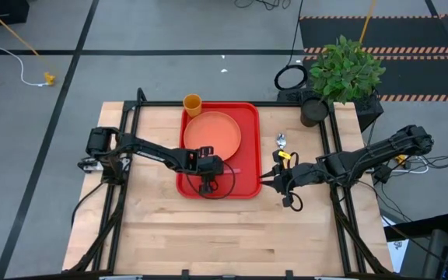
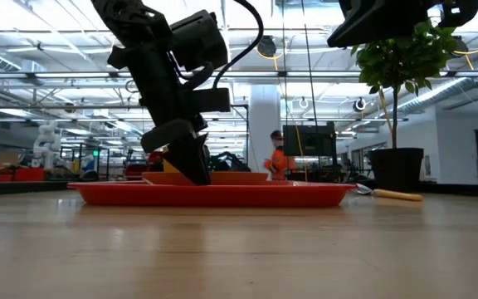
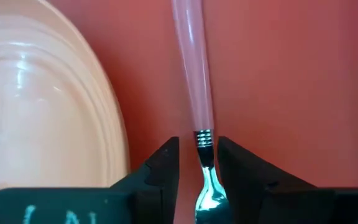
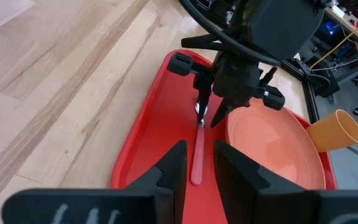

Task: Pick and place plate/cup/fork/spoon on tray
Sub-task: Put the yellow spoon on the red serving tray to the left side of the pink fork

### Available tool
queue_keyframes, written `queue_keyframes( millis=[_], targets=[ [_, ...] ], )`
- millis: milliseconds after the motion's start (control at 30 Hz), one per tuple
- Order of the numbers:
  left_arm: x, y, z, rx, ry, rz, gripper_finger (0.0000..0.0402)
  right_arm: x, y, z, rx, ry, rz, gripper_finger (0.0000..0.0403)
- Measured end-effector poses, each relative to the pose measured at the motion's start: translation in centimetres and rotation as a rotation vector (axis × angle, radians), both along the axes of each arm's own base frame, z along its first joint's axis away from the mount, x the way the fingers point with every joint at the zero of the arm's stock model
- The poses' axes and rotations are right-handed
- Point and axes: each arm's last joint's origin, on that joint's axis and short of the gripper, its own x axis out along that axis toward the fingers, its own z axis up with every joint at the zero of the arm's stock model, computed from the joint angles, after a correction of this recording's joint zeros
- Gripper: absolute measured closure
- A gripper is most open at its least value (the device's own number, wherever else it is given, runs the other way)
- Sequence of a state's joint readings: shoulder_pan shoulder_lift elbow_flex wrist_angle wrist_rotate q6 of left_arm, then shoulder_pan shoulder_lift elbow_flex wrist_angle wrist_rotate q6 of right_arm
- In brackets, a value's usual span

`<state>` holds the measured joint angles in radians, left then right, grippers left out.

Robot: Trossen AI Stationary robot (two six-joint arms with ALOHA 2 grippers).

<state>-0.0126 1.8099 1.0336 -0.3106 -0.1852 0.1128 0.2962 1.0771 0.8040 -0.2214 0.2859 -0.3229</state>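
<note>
Left wrist view: left tool (image 3: 197, 165) straddles the fork (image 3: 194, 93) on the tray (image 3: 291, 74), fingers apart (right tool (image 1: 289, 196) apart too, over the desk (image 1: 208, 233)).

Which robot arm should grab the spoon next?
Probably the right arm. The spoon lies on the table just right of the tray, and the right gripper hovers open close by it. The left gripper is over the tray, its fingers around the fork.

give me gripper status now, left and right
Left gripper: down on the tray, fingers slightly apart around the fork, at its metal neck, not clamped.
Right gripper: open, empty, above the table right of the tray.
</note>
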Motion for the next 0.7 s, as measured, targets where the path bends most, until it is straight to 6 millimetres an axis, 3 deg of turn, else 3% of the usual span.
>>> queue_keyframes(
  millis=[233, 367, 500, 700],
  targets=[
    [0.0, -0.6, 0.1, 0.006, -0.006, -0.028, 0.0291, -0.1, 0.0, -0.1, 0.015, 0.011, -0.013, 0.0330],
    [-0.1, -1.0, 0.7, 0.006, -0.022, -0.039, 0.0290, -0.2, -0.4, -0.3, 0.020, 0.027, -0.116, 0.0330],
    [0.2, -1.7, 2.5, -0.008, -0.081, -0.040, 0.0289, -0.4, -0.9, -0.5, 0.003, 0.010, -0.299, 0.0330],
    [0.5, -2.5, 7.2, -0.046, -0.240, -0.020, 0.0289, -0.8, -2.1, -1.1, 0.090, 0.036, -0.483, 0.0330]
  ],
)
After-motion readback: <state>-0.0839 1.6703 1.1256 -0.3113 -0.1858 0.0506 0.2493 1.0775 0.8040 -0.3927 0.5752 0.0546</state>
